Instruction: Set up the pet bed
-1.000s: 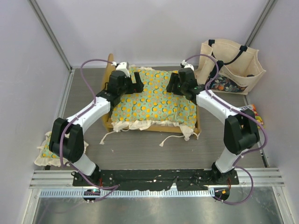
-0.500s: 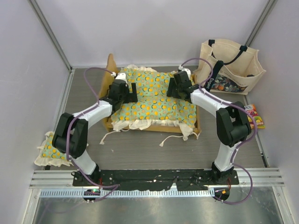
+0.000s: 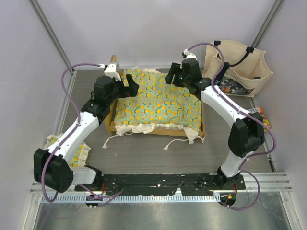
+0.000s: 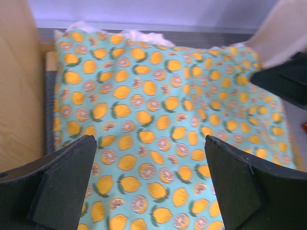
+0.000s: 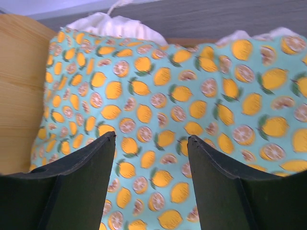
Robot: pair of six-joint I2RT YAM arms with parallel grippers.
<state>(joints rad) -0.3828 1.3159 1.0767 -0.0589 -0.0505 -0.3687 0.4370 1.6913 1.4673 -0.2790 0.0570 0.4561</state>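
We have the mattress cushion (image 3: 160,100) lying in the wooden frame (image 3: 203,122). The left gripper (image 3: 130,84) and right gripper (image 3: 171,76) hover above it, spread and empty. By our judgement, the pillow (image 3: 80,153) and ties (image 3: 175,143) are not yet done.

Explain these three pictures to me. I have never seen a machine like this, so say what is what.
The machine is two white robot arms bolted to the near edge of a table: the left arm and the right arm. The wide picture comes from a camera above and behind them. The other two come from a small camera on each wrist, so the black prongs at the bottom are that arm's own fingers. On the table stands a wooden bed frame with a green lemon-print cushion lying in it. A cream tote bag stands far right, and a small matching pillow lies near left. The left gripper and right gripper are both open over the cushion, holding nothing.
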